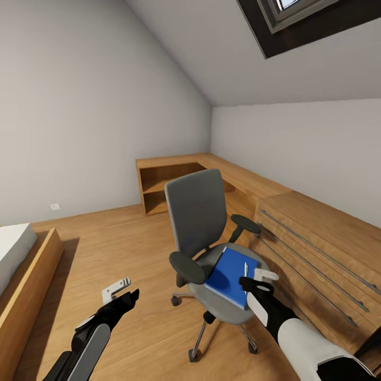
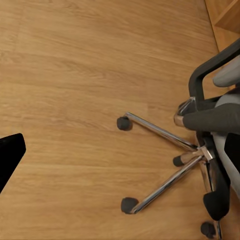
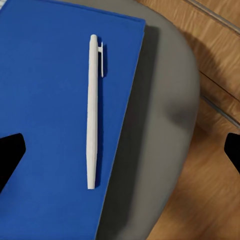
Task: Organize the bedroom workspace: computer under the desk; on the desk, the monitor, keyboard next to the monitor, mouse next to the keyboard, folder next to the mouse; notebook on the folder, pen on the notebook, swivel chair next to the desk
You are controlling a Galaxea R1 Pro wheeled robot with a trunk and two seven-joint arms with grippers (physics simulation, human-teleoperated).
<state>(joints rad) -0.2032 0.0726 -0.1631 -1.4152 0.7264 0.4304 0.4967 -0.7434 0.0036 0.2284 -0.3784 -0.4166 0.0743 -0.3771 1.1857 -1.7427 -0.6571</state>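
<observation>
A: Grey swivel chair [image 1: 203, 233] out on the light wooden floor [image 1: 121, 248] of the attic bedroom, just beside a wooden drawer cabinet [image 1: 317, 248], back towards the far corner.
B: And on the seat?
A: Bright blue folder [image 1: 231, 275] lying flat on the grey cushion. Whitish pen [image 3: 93, 110] lying on top of the folder, near its edge, clip at one end.
B: Right tool?
A: Right tool [image 1: 259, 283] hanging over the seat's edge, above the pen and folder. Tips wide apart in the right wrist view, at opposite sides of the picture, clamped on nothing. Touching the pen or not: cannot tell.
B: Left tool?
A: Left tool [image 1: 119, 291] low over bare floor, well apart from the chair. Tips wide apart; two dark tips at opposite edges of the left wrist view.
B: Chair base?
A: Chrome five-star base [image 2: 165, 167] on black castors, plain in the left wrist view, standing on the floor.
B: Rest of the room?
A: Light wooden shelf unit [image 1: 174, 182] along the far wall and round the corner. Bed [image 1: 16, 254] in a wooden frame at the left. Dark-framed skylight [image 1: 296, 21] in the sloped ceiling.
</observation>
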